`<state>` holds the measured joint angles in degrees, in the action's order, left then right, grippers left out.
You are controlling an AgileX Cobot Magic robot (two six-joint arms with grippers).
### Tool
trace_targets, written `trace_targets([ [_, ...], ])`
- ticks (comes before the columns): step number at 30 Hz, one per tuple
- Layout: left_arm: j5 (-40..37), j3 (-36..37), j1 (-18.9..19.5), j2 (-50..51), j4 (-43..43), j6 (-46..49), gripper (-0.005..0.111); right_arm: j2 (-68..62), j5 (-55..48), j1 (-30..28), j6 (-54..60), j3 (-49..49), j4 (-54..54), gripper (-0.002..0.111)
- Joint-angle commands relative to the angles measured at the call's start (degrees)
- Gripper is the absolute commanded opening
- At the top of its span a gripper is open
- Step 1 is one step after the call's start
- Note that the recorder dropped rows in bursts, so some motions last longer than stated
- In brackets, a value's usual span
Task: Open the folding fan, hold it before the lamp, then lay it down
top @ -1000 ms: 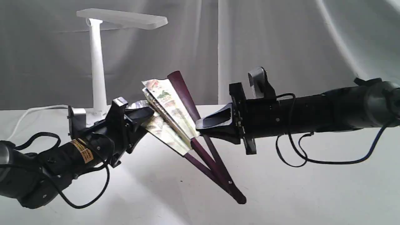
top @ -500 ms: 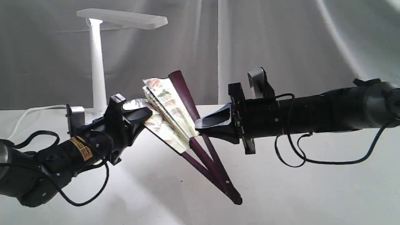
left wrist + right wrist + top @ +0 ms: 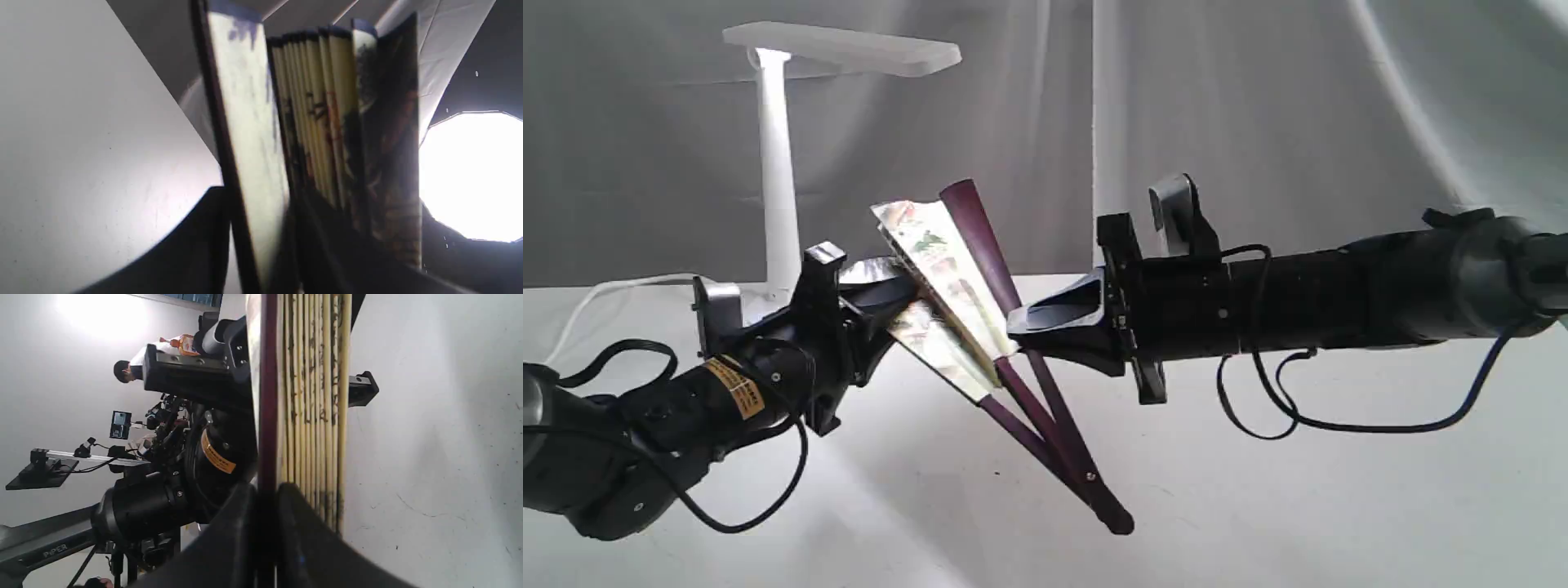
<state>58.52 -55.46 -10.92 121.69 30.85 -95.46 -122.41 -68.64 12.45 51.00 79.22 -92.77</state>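
Partly spread folding fan (image 3: 318, 122) inside claw (image 3: 278, 249).

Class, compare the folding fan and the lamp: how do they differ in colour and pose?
The lamp is plain white; the folding fan is painted cream paper on dark purple ribs. The lamp stands upright on the table; the fan leans, part-open, held between the left tool and the right tool.

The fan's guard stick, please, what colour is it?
Dark purple-brown guard stick, clearest in the exterior view.

One folding fan (image 3: 947, 278), one lamp (image 3: 776, 163), two tools (image 3: 894, 298) (image 3: 1023, 322), seemingly one cord (image 3: 621, 285).
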Motion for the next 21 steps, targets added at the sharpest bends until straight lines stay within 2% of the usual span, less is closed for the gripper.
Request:
trace_targets([
  [1, -0.33, -0.11, -0.02, -0.25, -1.59, -0.59, 0.032, 0.85, -1.32, 0.21, 0.94, -0.03, -1.68, 0.000],
  [9, -0.47, -0.11, -0.02, -0.25, -0.78, -0.47, 0.032, 0.85, -1.32, 0.24, 1.05, -0.03, -1.68, 0.000],
  [12, -0.47, -0.11, -0.02, -0.25, -0.34, -0.21, 0.021, 0.85, -1.32, 0.24, 1.05, -0.03, -1.68, 0.000],
  [16, -0.47, -0.11, -0.02, -0.25, -0.34, -0.05, 0.001, 0.85, -1.32, 0.24, 1.20, -0.03, -1.68, 0.000],
  [21, -0.47, -0.11, -0.02, -0.25, -0.34, -0.05, 0.000, 0.85, -1.32, 0.24, 1.20, -0.03, -1.68, 0.000],
])
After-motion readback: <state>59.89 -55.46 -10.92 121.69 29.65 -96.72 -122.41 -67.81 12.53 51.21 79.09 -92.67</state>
